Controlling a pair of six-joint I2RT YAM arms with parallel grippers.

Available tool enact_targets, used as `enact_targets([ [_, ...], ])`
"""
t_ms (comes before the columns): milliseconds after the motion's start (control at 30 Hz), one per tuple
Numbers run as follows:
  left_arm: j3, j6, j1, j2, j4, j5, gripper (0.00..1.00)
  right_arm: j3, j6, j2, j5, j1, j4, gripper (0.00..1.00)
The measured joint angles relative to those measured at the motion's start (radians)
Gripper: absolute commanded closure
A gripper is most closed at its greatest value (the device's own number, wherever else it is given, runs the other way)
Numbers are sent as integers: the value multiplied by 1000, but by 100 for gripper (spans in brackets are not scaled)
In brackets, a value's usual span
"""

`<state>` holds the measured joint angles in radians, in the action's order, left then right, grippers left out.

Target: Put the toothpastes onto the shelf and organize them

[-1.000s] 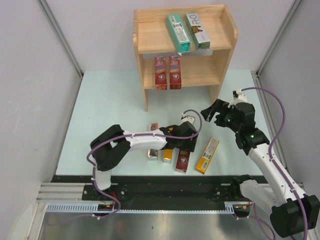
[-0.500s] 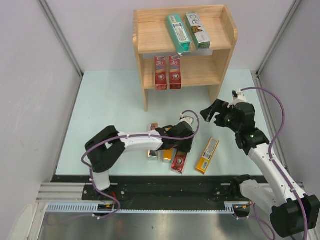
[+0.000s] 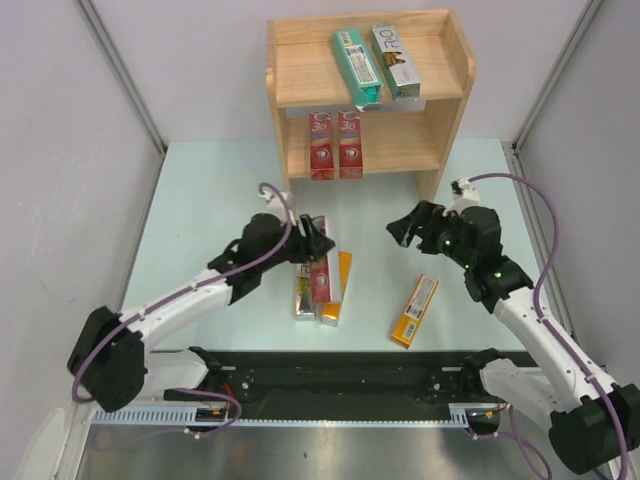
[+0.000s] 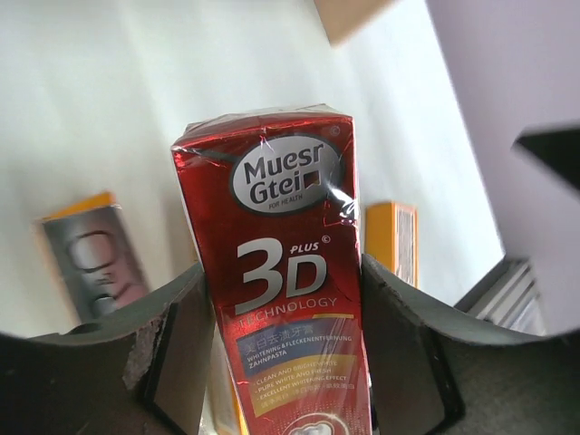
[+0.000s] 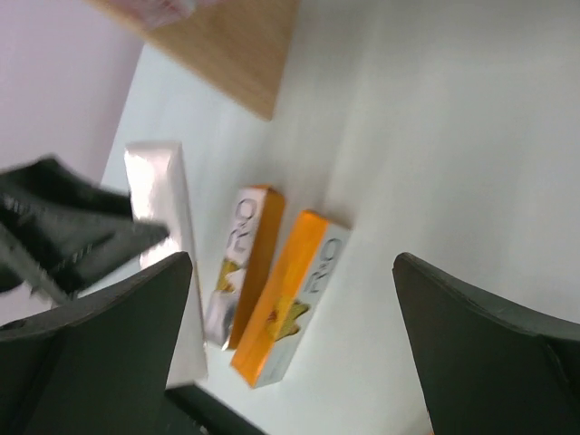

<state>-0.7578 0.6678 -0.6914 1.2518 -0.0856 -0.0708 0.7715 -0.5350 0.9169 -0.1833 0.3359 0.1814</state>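
My left gripper [image 3: 312, 240] is shut on a red "3D" toothpaste carton [image 3: 326, 280] and holds it over the table in front of the shelf [image 3: 300, 195]. In the left wrist view the carton [image 4: 281, 272] fills the space between both fingers [image 4: 172, 349]. Below it lie a silver carton [image 3: 302, 297] and an orange one [image 3: 342, 285]. Another orange-yellow carton [image 3: 415, 310] lies apart to the right. The shelf's top tier holds a teal carton [image 3: 357, 65] and a silver one [image 3: 395, 60]. The lower tier holds two red ones [image 3: 335, 145]. My right gripper [image 3: 410, 228] is open and empty above the table.
The right wrist view looks between open fingers [image 5: 489, 335] at a silver carton [image 5: 245, 263] and an orange carton [image 5: 290, 299] on the pale table, with the shelf's wooden side [image 5: 227, 45] beyond. Grey walls [image 3: 60, 150] stand left and right.
My left arm has swung left and away from the near edge, carrying the red carton off the cluster. My right gripper has shifted slightly left.
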Motion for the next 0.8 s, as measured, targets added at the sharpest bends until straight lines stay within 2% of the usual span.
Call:
enact_targets([
  [200, 89, 72, 148, -143, -53, -55, 34, 0, -14, 55, 72, 258, -76, 0],
  [433, 111, 150, 277, -167, -94, -130, 32, 0, -23, 153, 176, 490, -200, 0],
  [800, 119, 201, 304, -166, -131, -182, 33, -1, -76, 304, 285, 646, -322, 0],
])
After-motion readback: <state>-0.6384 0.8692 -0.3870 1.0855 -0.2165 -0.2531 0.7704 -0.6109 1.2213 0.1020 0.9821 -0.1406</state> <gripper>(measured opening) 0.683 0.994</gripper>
